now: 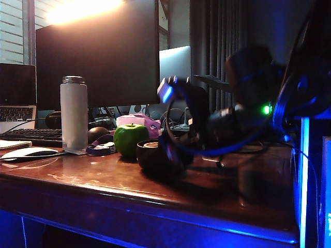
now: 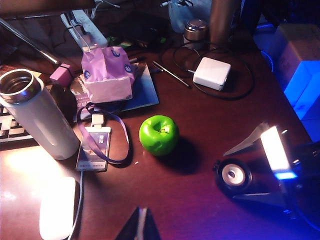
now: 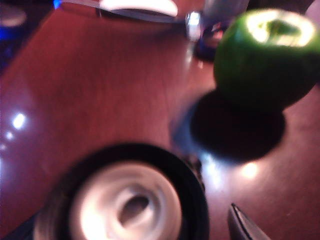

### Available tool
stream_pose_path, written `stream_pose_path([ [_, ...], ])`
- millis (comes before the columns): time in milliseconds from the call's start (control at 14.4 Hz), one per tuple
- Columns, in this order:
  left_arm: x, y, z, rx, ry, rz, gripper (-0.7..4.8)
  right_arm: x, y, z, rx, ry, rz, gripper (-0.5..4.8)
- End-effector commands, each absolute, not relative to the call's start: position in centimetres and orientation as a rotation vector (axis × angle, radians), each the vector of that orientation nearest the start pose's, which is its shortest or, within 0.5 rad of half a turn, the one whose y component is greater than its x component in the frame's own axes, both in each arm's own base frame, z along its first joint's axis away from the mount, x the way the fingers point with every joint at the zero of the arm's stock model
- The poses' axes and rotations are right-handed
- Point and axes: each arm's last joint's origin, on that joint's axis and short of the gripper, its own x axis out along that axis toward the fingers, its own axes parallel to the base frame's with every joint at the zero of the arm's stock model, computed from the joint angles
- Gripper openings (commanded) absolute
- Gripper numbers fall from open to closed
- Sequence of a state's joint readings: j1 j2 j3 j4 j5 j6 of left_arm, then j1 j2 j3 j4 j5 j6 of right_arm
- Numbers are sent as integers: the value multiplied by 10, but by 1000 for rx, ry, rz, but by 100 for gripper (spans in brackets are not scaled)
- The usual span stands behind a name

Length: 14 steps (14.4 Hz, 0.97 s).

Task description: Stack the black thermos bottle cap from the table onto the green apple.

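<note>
Beside the green apple (image 1: 130,138), the right pincer (image 2: 260,167) gapes wide around the black thermos bottle cap (image 2: 233,175); left pincer (image 2: 141,225) shut and empty.

The room is dim, washed with blue. Glare blows out the lamp on top of the monitor (image 1: 98,54). In the right wrist view the black thermos bottle cap (image 3: 125,200) and green apple (image 3: 265,55) are blurred; the apple's dark shadow falls on the glossy worktop (image 3: 90,85).
</note>
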State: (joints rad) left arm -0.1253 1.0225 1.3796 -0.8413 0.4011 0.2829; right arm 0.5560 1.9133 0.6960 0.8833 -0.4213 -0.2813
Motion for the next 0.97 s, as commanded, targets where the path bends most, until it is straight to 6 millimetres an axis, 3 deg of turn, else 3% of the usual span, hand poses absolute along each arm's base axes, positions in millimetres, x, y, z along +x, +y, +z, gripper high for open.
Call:
stream_pose_path([
  [69,171,-33,428,202,394,-582,-5,281,195,111,-296,204,1031,479],
  [692,171,-33,428,202,393,-581,-5,281,196,111,-319,204,1010,479],
  [761,171,-33,428,202,393,-581,-5,281,196,111,-319,202,1010,438],
  [900,171,-33,428,202,393,-581,-5,281,196,111,-319,202,1010,207],
  [969,171,-33,428,202,393,-581,-5,281,196,111,-319,201,1010,197],
])
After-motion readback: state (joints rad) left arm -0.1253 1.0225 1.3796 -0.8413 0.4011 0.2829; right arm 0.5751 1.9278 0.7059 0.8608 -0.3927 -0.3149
